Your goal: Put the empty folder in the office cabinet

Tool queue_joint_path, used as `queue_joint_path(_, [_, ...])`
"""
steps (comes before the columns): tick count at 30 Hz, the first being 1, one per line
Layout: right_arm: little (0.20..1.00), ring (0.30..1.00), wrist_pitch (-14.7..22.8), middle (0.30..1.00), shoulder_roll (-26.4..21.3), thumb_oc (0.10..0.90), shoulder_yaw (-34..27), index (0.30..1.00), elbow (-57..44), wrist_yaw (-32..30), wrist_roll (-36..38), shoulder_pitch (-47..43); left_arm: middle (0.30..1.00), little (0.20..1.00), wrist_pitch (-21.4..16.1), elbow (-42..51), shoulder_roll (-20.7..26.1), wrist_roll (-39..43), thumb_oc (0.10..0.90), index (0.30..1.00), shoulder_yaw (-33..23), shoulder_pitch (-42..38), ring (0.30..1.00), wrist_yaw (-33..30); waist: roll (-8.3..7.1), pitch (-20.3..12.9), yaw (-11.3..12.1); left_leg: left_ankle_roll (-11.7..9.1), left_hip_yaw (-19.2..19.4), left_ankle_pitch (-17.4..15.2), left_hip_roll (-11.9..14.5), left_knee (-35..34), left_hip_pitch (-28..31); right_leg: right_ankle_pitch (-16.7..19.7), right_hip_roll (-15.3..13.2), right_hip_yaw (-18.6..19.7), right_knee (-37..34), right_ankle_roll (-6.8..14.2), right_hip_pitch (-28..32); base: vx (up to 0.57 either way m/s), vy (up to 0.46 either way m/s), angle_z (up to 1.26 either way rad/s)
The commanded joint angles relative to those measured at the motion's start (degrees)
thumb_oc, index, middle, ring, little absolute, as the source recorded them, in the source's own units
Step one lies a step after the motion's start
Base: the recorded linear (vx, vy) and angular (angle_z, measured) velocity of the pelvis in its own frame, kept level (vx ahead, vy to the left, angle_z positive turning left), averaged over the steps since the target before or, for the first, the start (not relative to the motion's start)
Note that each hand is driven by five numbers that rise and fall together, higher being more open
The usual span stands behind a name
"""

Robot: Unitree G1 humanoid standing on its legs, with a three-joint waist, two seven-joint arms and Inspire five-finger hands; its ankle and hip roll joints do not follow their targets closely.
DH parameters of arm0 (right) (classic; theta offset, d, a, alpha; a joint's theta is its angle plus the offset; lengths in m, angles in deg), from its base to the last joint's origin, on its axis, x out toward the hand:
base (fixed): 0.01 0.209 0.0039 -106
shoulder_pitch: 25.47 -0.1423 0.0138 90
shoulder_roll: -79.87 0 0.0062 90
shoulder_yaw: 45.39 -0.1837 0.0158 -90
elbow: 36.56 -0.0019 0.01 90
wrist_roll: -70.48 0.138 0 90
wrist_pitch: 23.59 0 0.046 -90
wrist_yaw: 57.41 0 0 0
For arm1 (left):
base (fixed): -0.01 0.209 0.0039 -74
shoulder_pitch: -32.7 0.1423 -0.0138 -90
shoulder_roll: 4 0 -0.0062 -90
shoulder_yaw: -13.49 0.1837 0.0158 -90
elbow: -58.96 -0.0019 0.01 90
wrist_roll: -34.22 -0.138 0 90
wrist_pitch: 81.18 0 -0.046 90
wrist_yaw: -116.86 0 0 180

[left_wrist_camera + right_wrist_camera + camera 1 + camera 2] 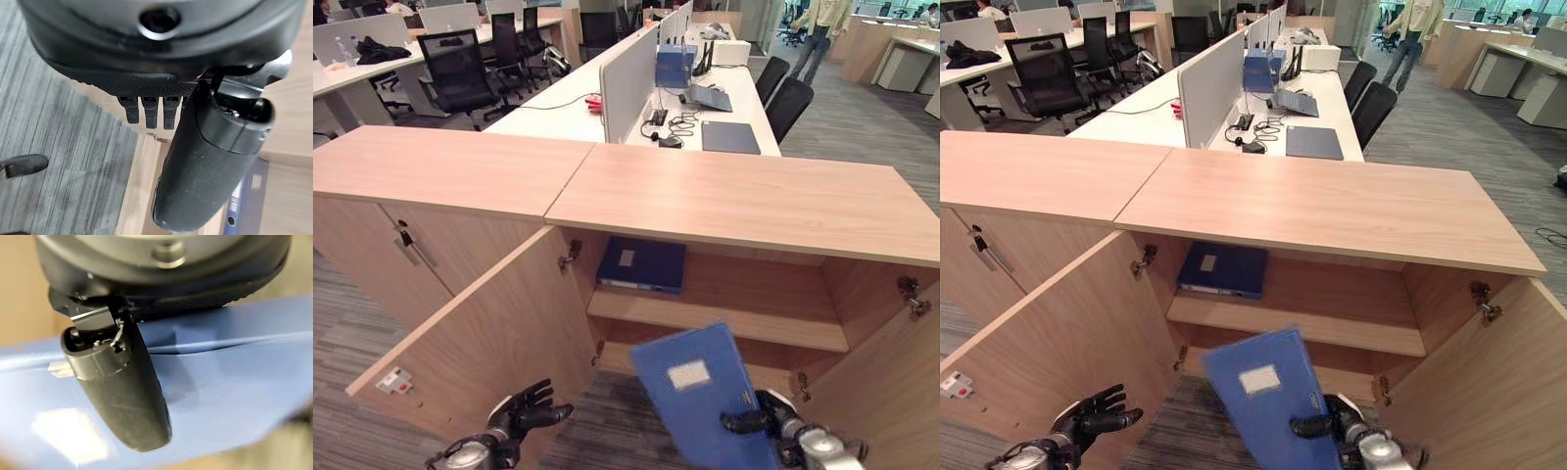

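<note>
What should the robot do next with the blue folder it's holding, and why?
Probably lift the blue folder forward toward the cabinet shelf. The right hand grips it tilted, low in front of the open cabinet, not yet inside. The shelf has bare space beside the other folder. The left hand is open and holds nothing.

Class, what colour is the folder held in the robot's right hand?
Blue, with a white label: the folder in the right hand, clearest in the left eye view.
</note>
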Motion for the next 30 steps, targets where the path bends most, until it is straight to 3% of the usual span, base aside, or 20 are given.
queue_joint_path(1, [0.300, 0.300, 8.09, 0.300, 0.79, 0.400, -5.77, 0.300, -2.90, -0.25, 22.78, -10.20, 0.900, 0.900, -3.01, 2.25, 1.79, 1.82, 0.800, 0.900, -0.98, -5.86, 0.900, -1.24, -0.05, -1.29, 0.64, 0.53, -0.52, -10.10, -3.49, -0.05, 4.26, 6.76, -2.34, -5.34, 2.91, 2.29, -4.84, 0.06, 0.021, -0.15])
queue_joint_path(2, [0.300, 0.300, 9.66, 0.300, 2.80, 0.400, -9.47, 0.300, -2.80, -1.31, 30.57, -11.51, 0.900, 0.900, -2.89, 3.19, 1.50, 2.14, 0.800, 0.900, -0.63, -5.40, 0.900, -1.81, 0.18, -1.26, 0.68, 0.59, -0.08, -10.36, -3.37, -0.05, 4.48, 6.98, -2.44, -5.80, 3.32, 2.43, -4.97, 0.02, 0.003, -0.08])
queue_joint_path(4, [0.300, 0.300, 10.41, 0.300, 3.55, 0.400, -11.32, 0.300, -1.73, -2.76, 34.36, -12.86, 0.900, 0.900, -2.65, 4.02, 1.35, 2.43, 0.800, 0.900, -0.25, -4.90, 0.900, -2.34, 0.33, -1.44, 0.82, 0.58, 0.53, -10.57, -3.17, -0.05, 4.54, 7.31, -2.65, -6.34, 3.45, 2.64, -5.16, 0.03, 0.002, -0.09])
queue_joint_path(10, [0.300, 0.300, 9.16, 0.300, 1.53, 0.400, -14.42, 0.300, 5.04, -5.24, 36.99, -16.10, 0.900, 0.900, -1.69, 0.34, 0.13, 1.16, 0.800, 0.900, 0.76, -5.85, 0.900, -2.91, 0.12, -1.49, 1.41, 0.31, 0.55, -10.85, -3.23, -0.05, 4.89, 7.16, -2.67, -7.04, 2.34, 2.60, -4.37, 0.04, -0.029, -0.05])
queue_joint_path(11, [0.300, 0.300, 5.14, 0.300, -0.11, 0.400, -13.90, 0.300, 12.15, -6.27, 36.60, -17.69, 0.900, 0.900, -0.81, 0.89, -0.95, 2.37, 0.800, 0.900, 1.68, -5.92, 0.900, -2.13, 0.06, -1.43, 1.87, 0.24, 0.04, -10.83, -3.30, -0.05, 4.80, 6.59, -2.72, -7.46, 2.09, 2.54, -4.19, 0.02, -0.043, -0.01])
queue_joint_path(12, [0.300, 0.300, 4.09, 0.300, 0.09, 0.400, -13.80, 0.300, 12.45, -5.93, 36.19, -17.90, 0.900, 0.900, -0.77, 1.31, -1.20, 2.64, 0.800, 0.900, 1.78, -6.00, 0.900, -1.98, 0.13, -1.31, 2.06, 0.25, -0.13, -10.82, -3.37, -0.05, 4.72, 6.39, -2.79, -7.58, 2.15, 2.50, -4.19, 0.03, -0.048, 0.01])
queue_joint_path(16, [0.300, 0.300, 3.18, 0.300, 0.98, 0.400, -13.68, 0.300, 11.52, -4.59, 36.34, -17.18, 0.900, 0.900, -0.71, 3.88, -1.72, 3.29, 0.800, 0.900, 1.34, -4.46, 0.900, -1.69, 0.63, -0.55, 2.39, 0.47, -0.50, -10.71, -3.43, -0.05, 4.71, 5.73, -3.17, -8.33, 3.93, 2.45, -4.65, -0.01, -0.009, 0.06])
queue_joint_path(20, [0.300, 0.300, 3.38, 0.300, 2.52, 0.400, -11.21, 0.300, 9.22, -3.71, 36.37, -19.47, 0.900, 0.900, -0.46, 8.65, -0.71, 5.69, 0.800, 0.900, 0.64, -1.45, 0.900, -1.84, 1.57, 1.46, 5.49, -0.12, 2.43, -11.72, -2.57, -0.05, 4.42, 7.26, -8.41, -19.05, 9.43, 3.56, -7.72, -0.02, -0.012, -0.20])
queue_joint_path(22, [0.300, 0.300, 3.45, 0.300, 3.20, 0.400, -10.01, 0.300, 8.53, -3.79, 36.77, -21.26, 0.900, 0.900, 0.06, 9.59, 0.20, 6.20, 0.800, 0.900, -0.11, -0.10, 0.900, -1.64, 1.20, 1.29, 6.28, -0.59, 4.39, -11.89, -1.84, -0.05, 3.74, 7.64, -9.41, -22.09, 6.47, 3.78, -8.15, -0.01, -0.073, -0.72])
queue_joint_path(27, [0.300, 0.300, 5.70, 0.300, 3.55, 0.400, -8.59, 0.300, 2.17, -3.91, 38.72, -24.35, 0.900, 0.900, -0.61, 10.37, 0.71, 7.04, 0.800, 0.900, -0.18, -0.01, 0.900, -1.49, 0.96, 3.98, 5.78, -1.88, 4.67, -12.12, -0.78, -0.05, 4.41, 13.46, -6.45, -19.78, 0.07, 4.92, -15.49, 0.07, -0.161, -0.37])
queue_joint_path(30, [0.300, 0.300, 7.08, 0.300, 3.74, 0.400, -8.81, 0.300, -0.83, -3.25, 39.83, -24.29, 0.900, 0.900, -0.99, 10.02, 0.61, 5.78, 0.800, 0.900, -1.00, 0.89, 0.900, -0.88, 0.05, 3.13, 5.97, -2.72, 3.92, -12.98, -0.92, -0.05, 4.22, 14.88, -5.82, -23.42, -5.33, 4.59, -13.41, 0.17, -0.192, -0.05])
